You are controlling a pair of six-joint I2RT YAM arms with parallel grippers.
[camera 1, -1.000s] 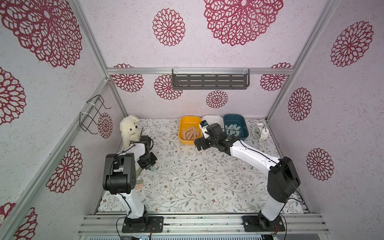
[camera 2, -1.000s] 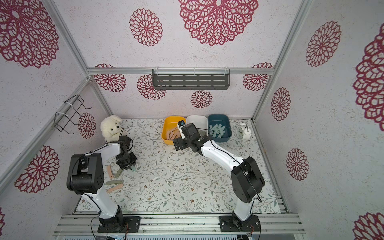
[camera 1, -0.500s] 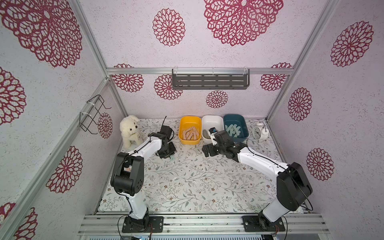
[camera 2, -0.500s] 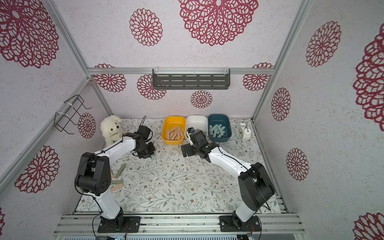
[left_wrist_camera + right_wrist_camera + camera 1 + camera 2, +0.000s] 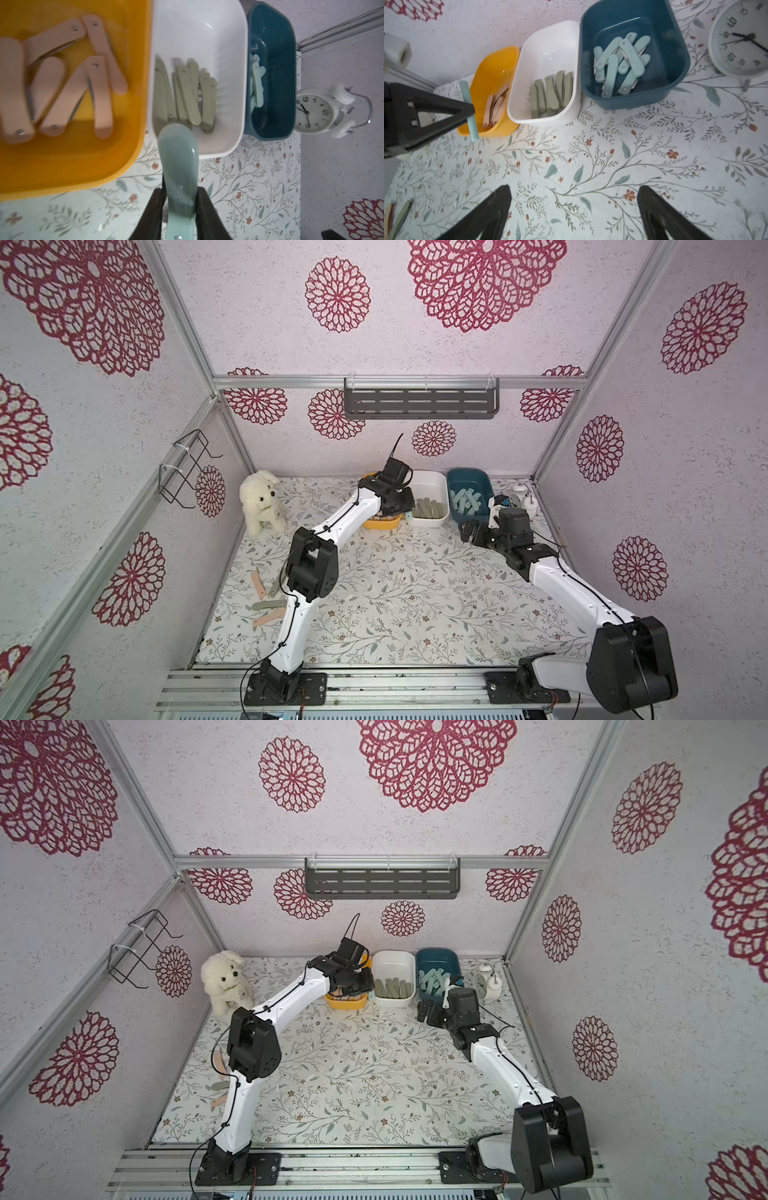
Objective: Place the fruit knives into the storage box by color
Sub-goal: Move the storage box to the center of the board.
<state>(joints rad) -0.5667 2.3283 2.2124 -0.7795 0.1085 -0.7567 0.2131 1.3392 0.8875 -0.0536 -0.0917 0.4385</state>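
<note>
Three storage box tubs stand in a row at the back in both top views: yellow (image 5: 380,524), white (image 5: 428,481) and dark teal (image 5: 469,477). Peach-pink knives (image 5: 99,87) lie in the yellow tub, olive ones (image 5: 187,93) in the white tub, mint ones (image 5: 618,60) in the teal tub. My left gripper (image 5: 180,199) is shut on a mint knife (image 5: 178,158), held over the front rims of the yellow and white tubs. My right gripper (image 5: 574,193) stands open and empty over the mat in front of the teal tub. Loose pink (image 5: 257,585) and olive (image 5: 268,605) knives lie at the left.
A white plush dog (image 5: 262,502) sits at the back left. A white alarm clock (image 5: 521,499) stands to the right of the teal tub. A grey slotted shelf (image 5: 419,402) hangs on the back wall and a wire rack (image 5: 187,468) on the left wall.
My left arm has swung from beside the plush dog to the tubs, carrying the mint knife. My right arm has drawn back from the white tub toward the right.
</note>
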